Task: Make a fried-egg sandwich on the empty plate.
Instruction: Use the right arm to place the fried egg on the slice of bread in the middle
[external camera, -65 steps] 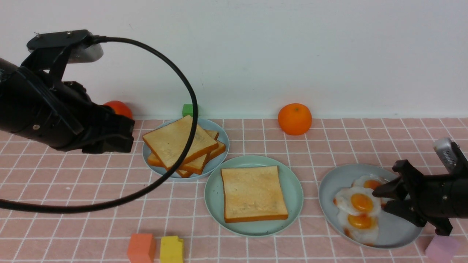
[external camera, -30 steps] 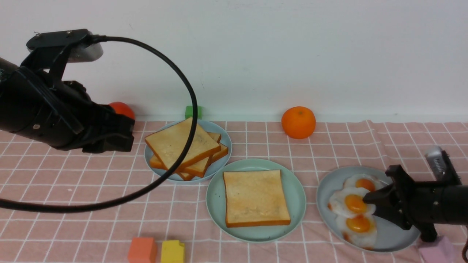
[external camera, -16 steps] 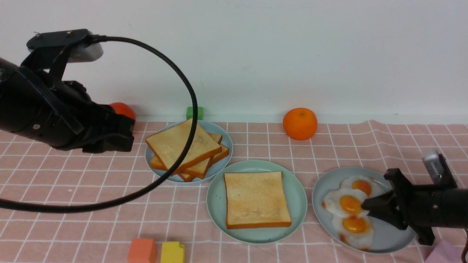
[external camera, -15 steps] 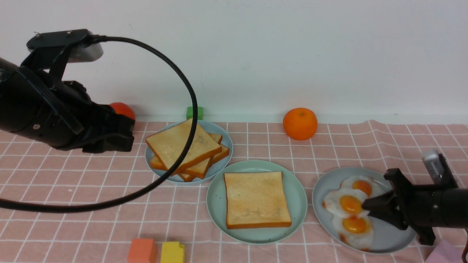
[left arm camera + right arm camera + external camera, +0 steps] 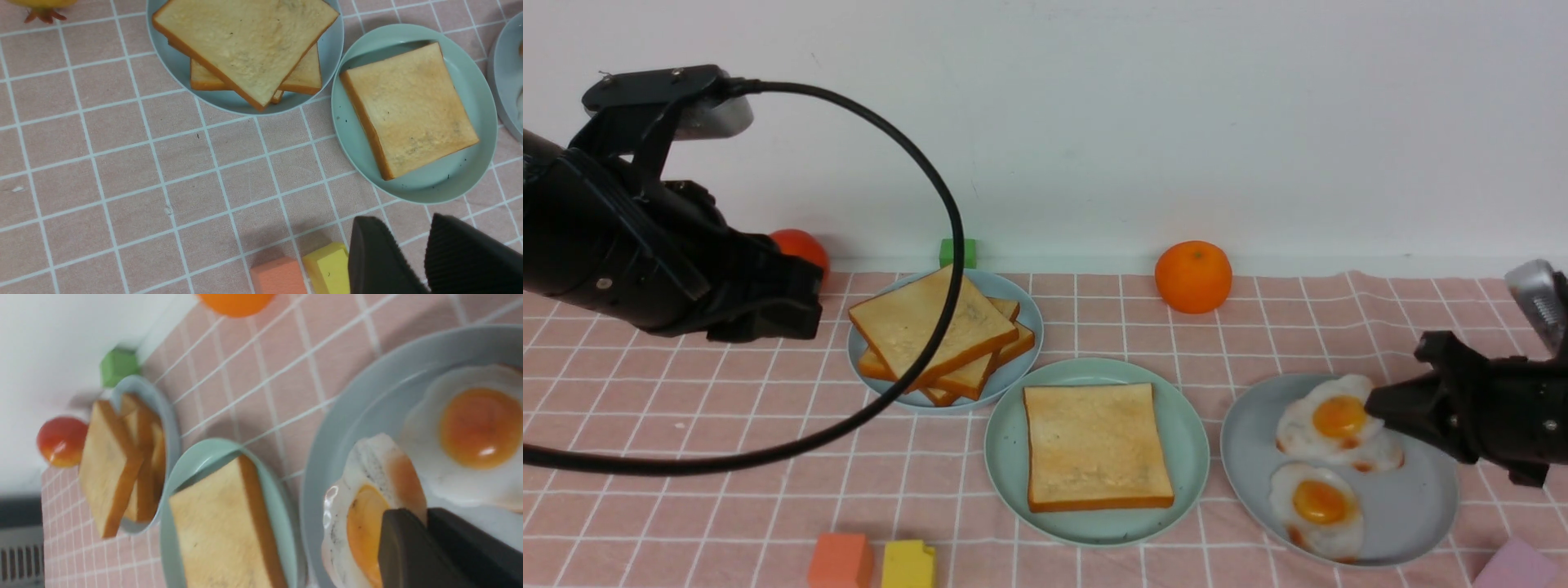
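Note:
The mint-green plate (image 5: pixel 1186 425) sits mid-table and holds one toast slice (image 5: pixel 1094 445); the left wrist view shows this plate (image 5: pixel 449 181) too. A fried-egg sandwich is not in view. My right gripper (image 5: pixel 1376 406) is shut on the edge of a fried egg (image 5: pixel 1327 420), held tilted just above the grey-blue plate (image 5: pixel 1413 506). The right wrist view shows that egg (image 5: pixel 367 522) pinched between the fingers of the right gripper (image 5: pixel 427 512). Another egg (image 5: pixel 1315 506) lies flat on that plate. My left gripper (image 5: pixel 402 222) hovers at the left, open and holding nothing.
A pile of toast (image 5: pixel 935 331) fills a pale blue plate behind the mint one. An orange (image 5: pixel 1192 276), a red fruit (image 5: pixel 800 245) and a green block (image 5: pixel 956 251) line the wall. Orange (image 5: pixel 840 559), yellow (image 5: pixel 908 563) and pink (image 5: pixel 1515 563) blocks sit at the front edge.
My right gripper closed on one fried egg and lifted it up, away from the other eggs. The left arm has not moved.

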You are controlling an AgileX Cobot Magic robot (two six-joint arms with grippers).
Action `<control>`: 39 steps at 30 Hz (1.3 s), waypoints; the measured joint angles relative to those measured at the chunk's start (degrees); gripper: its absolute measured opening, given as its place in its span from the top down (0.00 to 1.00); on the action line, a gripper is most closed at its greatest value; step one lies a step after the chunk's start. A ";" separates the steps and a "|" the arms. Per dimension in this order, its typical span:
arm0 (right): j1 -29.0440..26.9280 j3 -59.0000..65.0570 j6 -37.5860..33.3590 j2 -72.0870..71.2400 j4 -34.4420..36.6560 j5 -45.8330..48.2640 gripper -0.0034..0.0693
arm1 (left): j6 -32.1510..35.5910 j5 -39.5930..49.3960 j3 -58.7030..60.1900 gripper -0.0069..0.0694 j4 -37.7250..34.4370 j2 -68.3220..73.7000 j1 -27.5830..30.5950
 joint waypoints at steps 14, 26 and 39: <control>18.71 -15.71 4.93 0.33 -10.43 7.30 0.83 | -0.07 0.43 0.00 0.60 -1.27 0.00 0.00; 25.66 -23.69 4.98 18.40 -5.12 2.63 0.82 | -0.07 0.26 0.00 0.60 -1.44 0.00 0.00; 25.66 -24.10 4.67 21.03 -13.39 -1.04 0.24 | -0.07 -0.04 0.00 0.60 -1.54 0.00 0.00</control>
